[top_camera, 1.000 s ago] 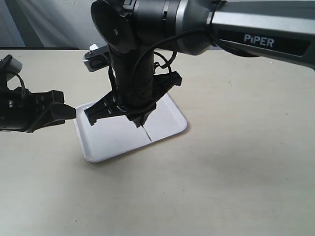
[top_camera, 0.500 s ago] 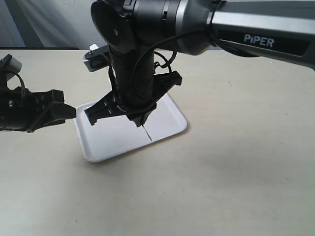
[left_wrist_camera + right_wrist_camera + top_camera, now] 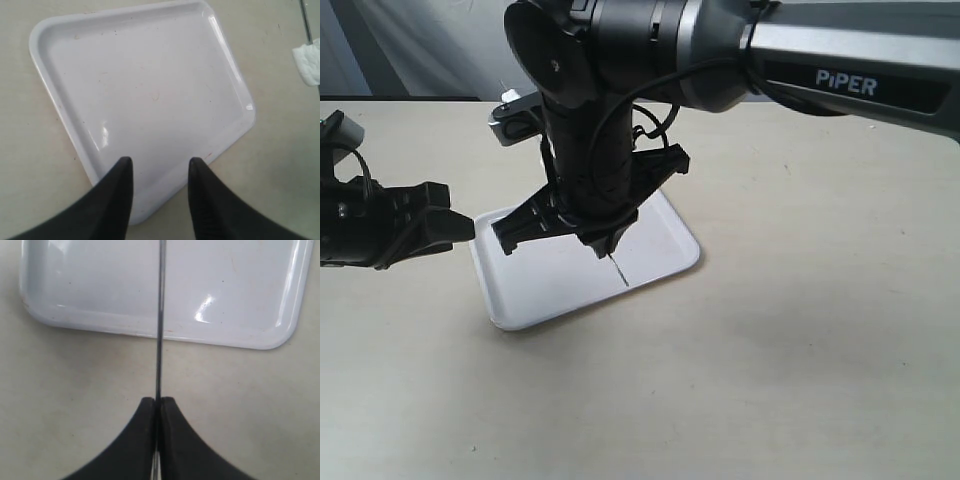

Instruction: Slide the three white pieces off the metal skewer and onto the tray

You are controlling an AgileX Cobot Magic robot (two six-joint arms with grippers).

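Note:
My right gripper (image 3: 610, 245) (image 3: 158, 401) hangs over the white tray (image 3: 540, 285) (image 3: 225, 285), shut on the thin metal skewer (image 3: 619, 270) (image 3: 160, 315). The stretch of rod running out from the jaws over the tray is bare. At the tray's left corner my left gripper (image 3: 450, 228) (image 3: 160, 167) stands open with nothing between its fingers (image 3: 125, 172). One white piece (image 3: 306, 62) shows at the edge of the left wrist view, beside a thin rod (image 3: 305, 20). A second white piece shows in the exterior view, on the rod beyond my right gripper. Nothing lies on the tray (image 3: 150, 75).
The tray sits on a plain beige table (image 3: 800, 330). The right arm's thick black body (image 3: 580, 130) towers over the tray's far side and hides it in the exterior view.

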